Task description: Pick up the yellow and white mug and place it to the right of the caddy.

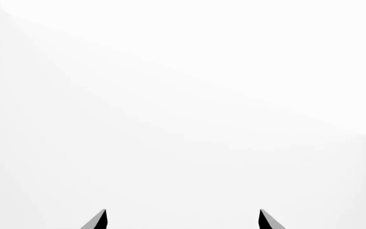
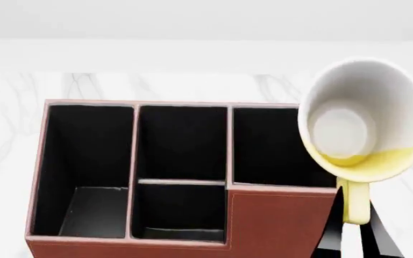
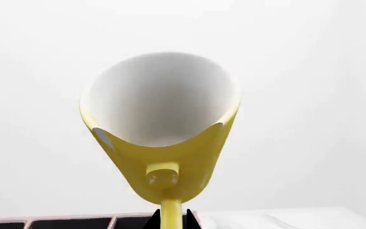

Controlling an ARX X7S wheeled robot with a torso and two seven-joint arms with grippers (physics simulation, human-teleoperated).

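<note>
The yellow and white mug (image 2: pixel 357 123) hangs in the air, tipped so its white inside faces the head camera. It overlaps the right end of the reddish-brown caddy (image 2: pixel 278 220), which stands on the marble table with its black compartments showing. My right gripper (image 2: pixel 355 215) is shut on the mug's yellow loop handle (image 2: pixel 356 201), coming up from below. In the right wrist view the mug (image 3: pixel 164 105) fills the middle, and the right gripper (image 3: pixel 171 217) pinches the handle between both black fingers. My left gripper (image 1: pixel 182 212) is open, facing plain white, with nothing between its tips.
White marble table (image 2: pixel 13 107) stretches left of and behind the caddy, ending at a pale wall. A strip of table (image 3: pixel 285 219) shows beside the caddy's top edge (image 3: pixel 75 222) in the right wrist view. The left arm is out of the head view.
</note>
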